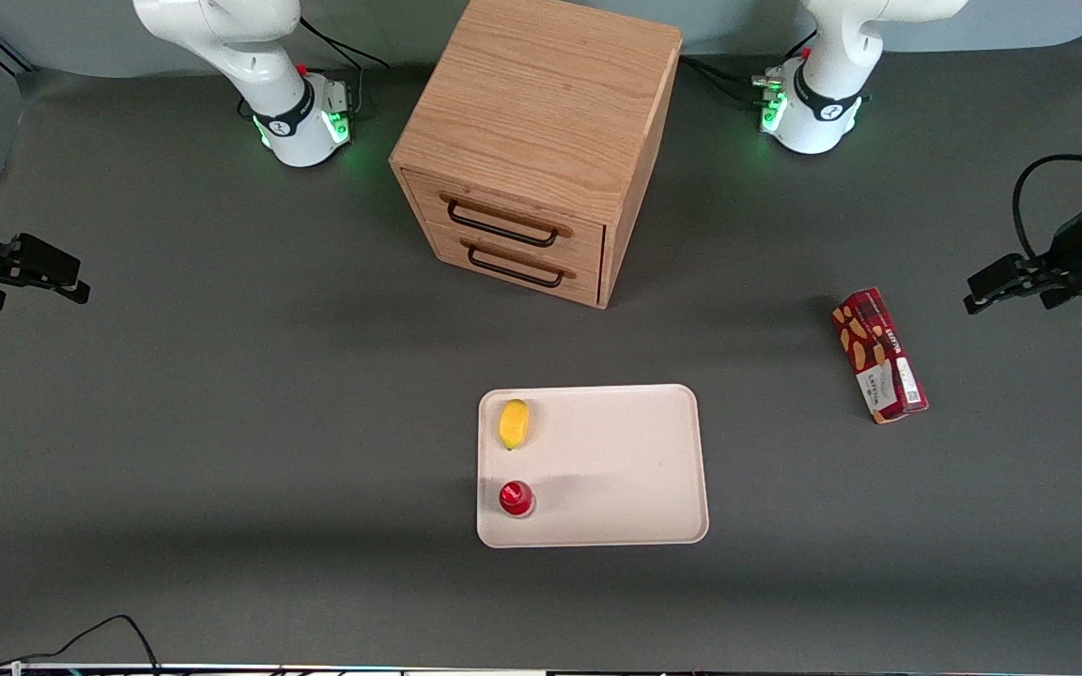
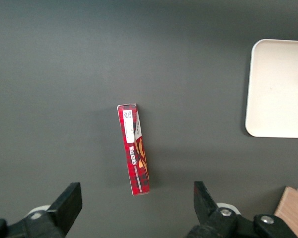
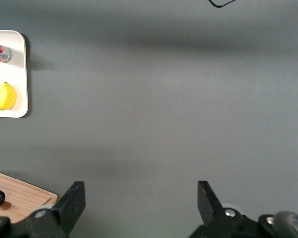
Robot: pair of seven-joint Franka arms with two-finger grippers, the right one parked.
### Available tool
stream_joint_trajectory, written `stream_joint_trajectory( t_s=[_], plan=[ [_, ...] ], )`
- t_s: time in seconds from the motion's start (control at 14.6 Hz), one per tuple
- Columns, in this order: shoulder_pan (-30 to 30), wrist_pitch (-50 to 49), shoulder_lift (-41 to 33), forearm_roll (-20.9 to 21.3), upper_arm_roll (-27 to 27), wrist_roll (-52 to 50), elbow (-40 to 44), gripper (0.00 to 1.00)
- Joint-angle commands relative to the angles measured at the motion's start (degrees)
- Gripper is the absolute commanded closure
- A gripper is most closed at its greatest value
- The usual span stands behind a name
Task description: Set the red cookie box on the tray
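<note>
Nearest the front camera lies the tray [image 1: 597, 469], flat on the tabletop [image 1: 222, 422], with a yellow lemon [image 1: 514, 423] and a small red-capped can [image 1: 516, 498] along its edge toward the parked arm; most of its surface is bare. Out at the working arm's end, the hand [image 1: 982, 291] hangs above the tabletop with its two fingers [image 2: 67, 203] spread wide and gripping nothing. Just off it, the red cookie box [image 1: 879, 355] lies flat on the tabletop, well apart from the tray and farther from the front camera than the tray is. From the wrist camera the box [image 2: 134, 148] runs lengthwise between the spread fingers, so they already line up with its narrow width. To do the pick well, I would centre the hand over the middle of the box, come straight down, and close across the narrow sides, not the ends. Set it on the tray's bare part, away from the lemon and can
</note>
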Motion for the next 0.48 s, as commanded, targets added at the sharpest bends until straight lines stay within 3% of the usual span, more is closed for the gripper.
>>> stream_joint_trajectory(
  t_s=[0.0,0.41],
  plan=[
    [3.2,-3.6,3.5,0.8,-3.3,0.6,4.9,0.0],
    [3.0,-3.8,5.0,1.9,-3.4,0.3,5.6,0.0]
  ],
)
